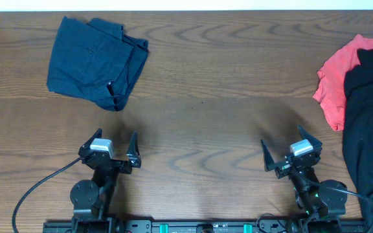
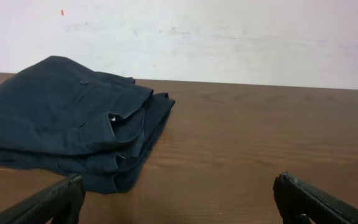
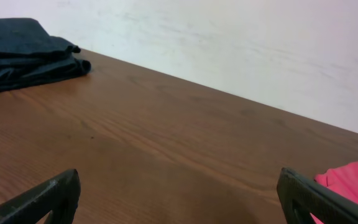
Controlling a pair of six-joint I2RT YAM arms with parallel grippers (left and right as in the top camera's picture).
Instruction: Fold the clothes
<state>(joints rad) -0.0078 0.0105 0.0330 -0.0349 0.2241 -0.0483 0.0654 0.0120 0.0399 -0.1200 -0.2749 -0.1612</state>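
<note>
A folded navy garment (image 1: 96, 61) lies at the table's back left; it also shows in the left wrist view (image 2: 73, 121) and far off in the right wrist view (image 3: 23, 53). A black garment (image 1: 371, 123) lies at the right edge on top of a coral-red T-shirt (image 1: 334, 81), whose edge shows in the right wrist view (image 3: 350, 180). My left gripper (image 1: 114, 141) is open and empty near the front left, a little short of the navy garment. My right gripper (image 1: 289, 144) is open and empty near the front right, just left of the black garment.
The brown wooden table (image 1: 206, 97) runs between the garments. A white wall (image 2: 229, 37) stands behind its far edge. Black cables (image 1: 34, 188) trail from the grippers toward the front edge.
</note>
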